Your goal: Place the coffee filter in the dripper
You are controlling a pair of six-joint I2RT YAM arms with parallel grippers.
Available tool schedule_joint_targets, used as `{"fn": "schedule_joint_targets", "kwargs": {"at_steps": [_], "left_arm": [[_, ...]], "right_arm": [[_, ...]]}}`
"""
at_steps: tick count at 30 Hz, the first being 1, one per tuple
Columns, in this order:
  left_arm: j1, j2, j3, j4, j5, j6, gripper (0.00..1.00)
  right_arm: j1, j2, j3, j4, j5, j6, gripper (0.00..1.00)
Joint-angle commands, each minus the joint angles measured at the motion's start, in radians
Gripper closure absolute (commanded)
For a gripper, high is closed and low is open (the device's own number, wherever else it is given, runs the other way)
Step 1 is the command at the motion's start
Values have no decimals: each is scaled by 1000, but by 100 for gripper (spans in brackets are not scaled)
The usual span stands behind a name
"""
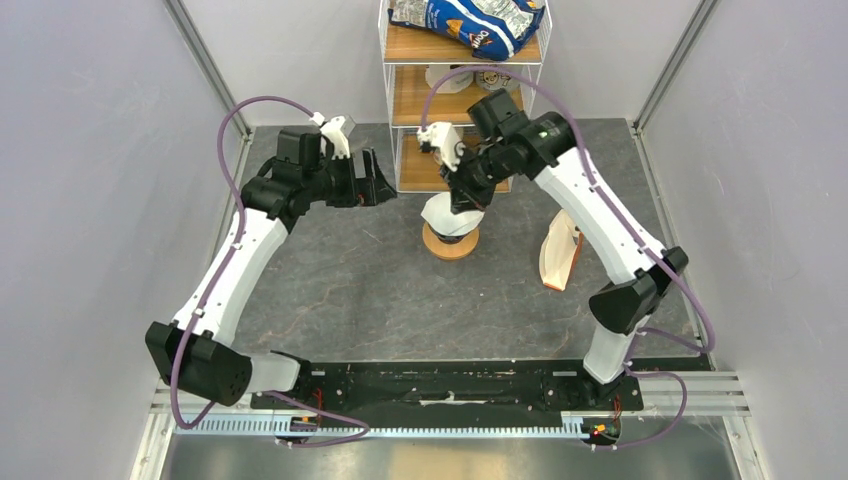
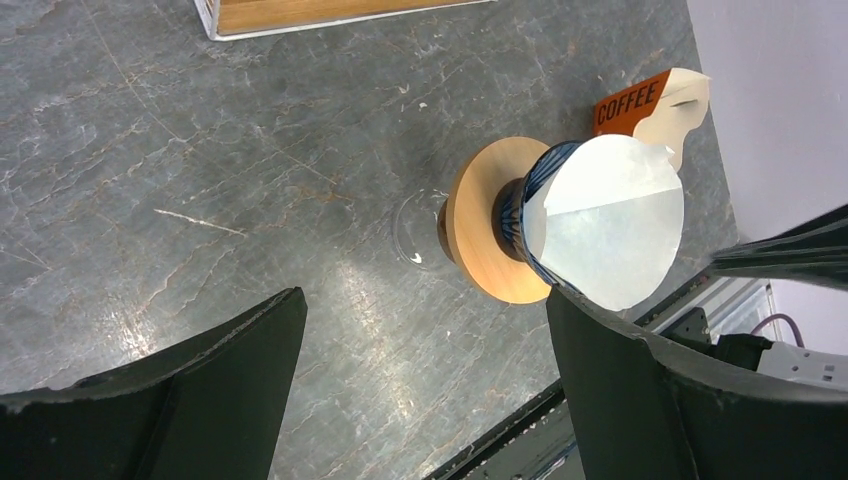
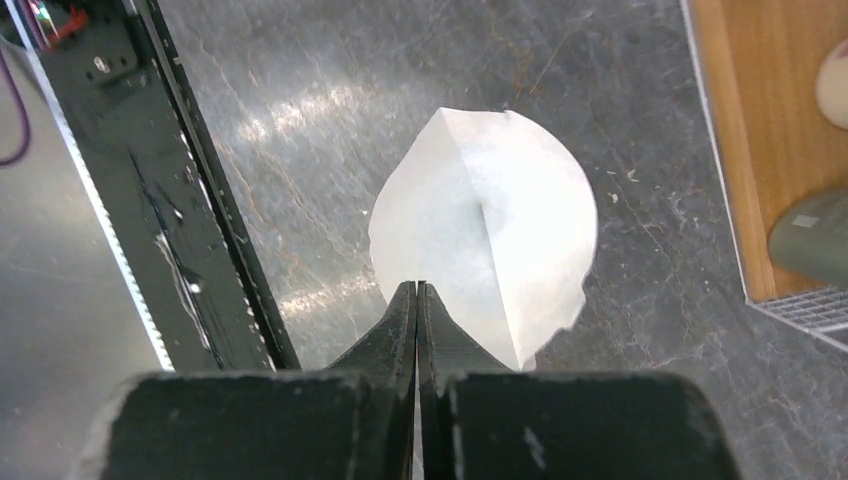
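your right gripper [image 3: 417,295] is closed down to nothing, both fingers pressed flat together with no gap showing. its tips meet right at the near edge of the filter [image 3: 490,220]. from the wrist view you cannot tell whether the paper is actually nipped between them or only touched.

look at the filter: thin white paper, rounded like a fan, with one straight crease running from the rim toward the middle and a small ragged corner on one side. from above it covers the dripper completely. your left wrist view shows it better: the filter [image 2: 610,225] stands in the mouth of the dripper [image 2: 522,215], and most of the paper sticks out well past the dark blue ribbed wall instead of lying against it. the dripper sits in a tan ring [image 2: 480,225], and the ring rests on a clear beaker [image 2: 415,230] on the table [image 2: 250,180].

your left gripper [image 2: 420,400] is spread wide and holds nothing, hanging over the table beside the dripper stack, well apart from it. in the top view it [image 1: 375,180] sits to the left of the filter [image 1: 445,213], fingers aimed toward it. a pack marked coffee [image 2: 640,105] stands just beyond the dripper.
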Motion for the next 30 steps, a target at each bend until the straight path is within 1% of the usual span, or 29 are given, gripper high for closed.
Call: {"fn": "schedule_joint_targets", "kwargs": {"at_steps": [1,6,11,18,24,30], "left_arm": [[21,-25,26,14,22,-3,2],[52,-16,24,24,31,-33,2],[66,4,42,48,52,-65,3],[67,23,52,52,62,-73,3],[67,32,52,51,69,-74,3],[67,39,53,54,78,-73,3]], "right_arm": [[42,60,-32,-16,63,-130,100],[48,84,-102,58,123,-145,100],[49,97,-177,140,137,-140,100],[49,100,-289,259,146,-109,100],[47,97,-368,314,144,-107,99],[47,106,-384,321,137,-114,99]]}}
